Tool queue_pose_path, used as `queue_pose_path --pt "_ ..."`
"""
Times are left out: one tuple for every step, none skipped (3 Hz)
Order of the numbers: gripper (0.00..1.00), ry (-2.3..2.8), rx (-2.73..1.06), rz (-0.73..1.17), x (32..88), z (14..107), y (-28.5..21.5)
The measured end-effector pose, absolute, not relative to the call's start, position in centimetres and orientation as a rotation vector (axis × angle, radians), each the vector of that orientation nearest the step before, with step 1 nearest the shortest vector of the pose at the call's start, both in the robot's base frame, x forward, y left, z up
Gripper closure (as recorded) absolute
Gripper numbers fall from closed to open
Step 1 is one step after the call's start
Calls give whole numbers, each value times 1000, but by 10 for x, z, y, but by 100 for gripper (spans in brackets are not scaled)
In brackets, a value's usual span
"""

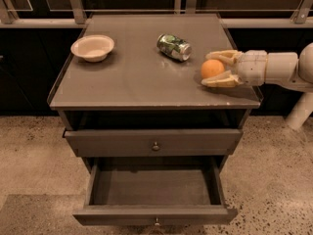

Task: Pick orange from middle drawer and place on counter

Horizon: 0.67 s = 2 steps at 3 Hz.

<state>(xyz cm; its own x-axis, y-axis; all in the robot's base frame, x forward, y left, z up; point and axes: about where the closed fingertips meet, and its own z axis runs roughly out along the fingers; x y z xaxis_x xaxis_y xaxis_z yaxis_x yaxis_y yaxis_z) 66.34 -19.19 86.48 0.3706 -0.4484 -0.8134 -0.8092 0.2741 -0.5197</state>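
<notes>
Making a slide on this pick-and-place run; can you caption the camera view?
The hand is opening around the orange near the counter's right edge, with the middle drawer open and empty below.

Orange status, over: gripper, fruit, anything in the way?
Gripper opening around orange, near front corner of counter. Orange at counter level, contact unclear. Can nearby, apart; middle drawer open, empty.
</notes>
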Motion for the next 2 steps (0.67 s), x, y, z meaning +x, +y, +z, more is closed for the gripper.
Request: queue_pose_path --pt "0 1257 -1357 357 663 865 -192" --pt "0 1257 -1357 357 663 865 -192"
